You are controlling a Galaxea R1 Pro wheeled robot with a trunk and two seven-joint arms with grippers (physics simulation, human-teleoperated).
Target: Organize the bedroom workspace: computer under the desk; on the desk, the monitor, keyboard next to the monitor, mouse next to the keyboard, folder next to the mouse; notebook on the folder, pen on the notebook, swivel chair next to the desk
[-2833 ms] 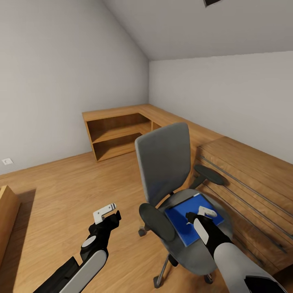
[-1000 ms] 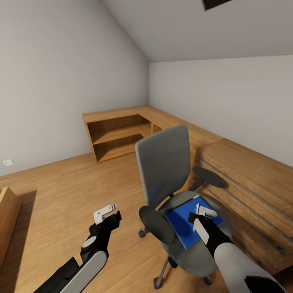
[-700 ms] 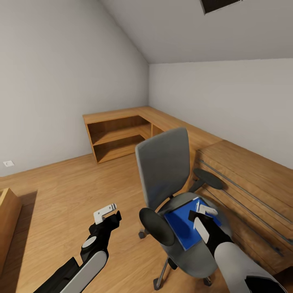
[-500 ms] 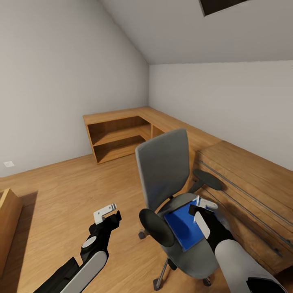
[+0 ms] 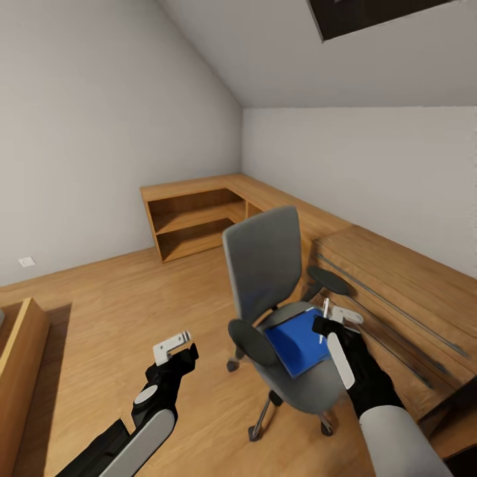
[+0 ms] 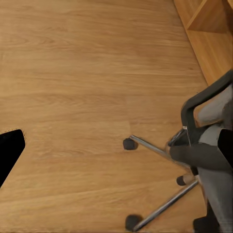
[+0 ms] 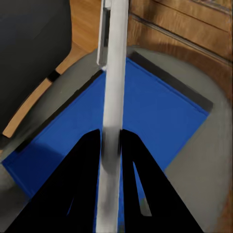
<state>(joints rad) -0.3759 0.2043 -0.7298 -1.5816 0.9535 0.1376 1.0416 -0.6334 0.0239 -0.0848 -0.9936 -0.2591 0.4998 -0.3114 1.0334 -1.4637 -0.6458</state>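
The grey swivel chair [image 5: 264, 262] stands on the wood floor, and its chrome star base [image 6: 162, 151] appears in the left wrist view. A bright blue folder [image 5: 298, 339] lies flat on its seat. Just above the folder's far edge, my right gripper [image 5: 333, 322] is shut on a thin white pen [image 5: 324, 317], which stands roughly upright. The right wrist view has the pen [image 7: 114, 73] pinched between two black fingers [image 7: 85, 160] over the folder [image 7: 155, 121]. My left gripper [image 5: 173, 345] hangs open over bare floor left of the chair, holding nothing.
A low oak drawer unit [image 5: 397, 291] runs along the right wall, close behind the chair. An oak corner shelf unit [image 5: 192, 218] fills the far corner. Another oak piece [image 5: 20, 358] sits at the left edge. A skylight [image 5: 371, 13] is overhead.
My right gripper has risen off the folder with the pen in it. The whole view has shifted as the camera moved. The left arm has stayed put.
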